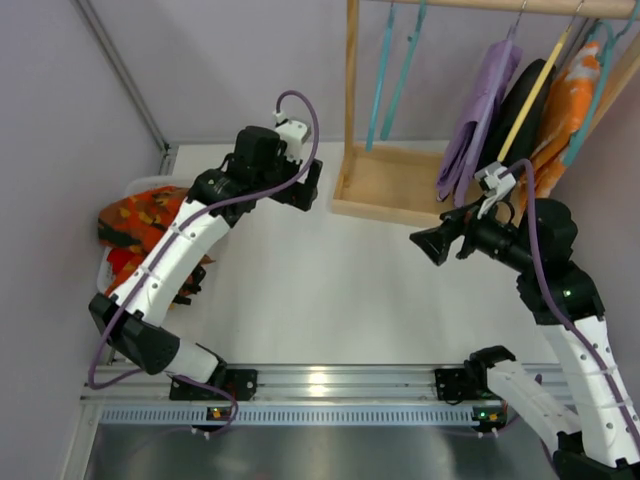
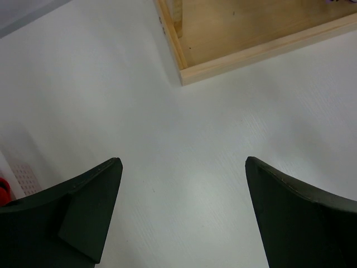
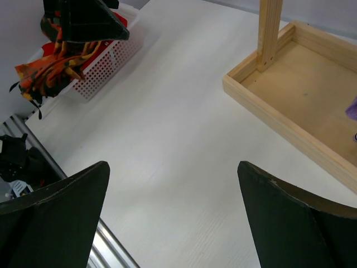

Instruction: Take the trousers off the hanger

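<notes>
**A:** Where are the trousers?

**B:** The trousers (image 1: 478, 115) hang from the hanger (image 1: 514, 32) on the rack's top rail (image 1: 470, 5). They're pressed against a black garment (image 1: 525, 100), with an orange one (image 1: 582, 90) just beyond.

**A:** And the risk?

**B:** Tug the floppy cloth sideways and I'd expect the hanger to slide or unhook, or the black garment to come too. The right hand (image 1: 432, 244) sits below them, and the left hand (image 1: 305, 187) is well apart over the bench (image 1: 320, 290). Both are spread wide and empty.

**A:** Do the wrist views help?

**B:** Barely. Only the overhead view shows the hanger. The right wrist view catches a purple scrap (image 3: 352, 109) at its edge, plus the rack's post (image 3: 269, 30) and a white basket (image 3: 114, 58). The left wrist view shows the corner of the rack's base (image 2: 234, 56) and the basket's edge.
</notes>
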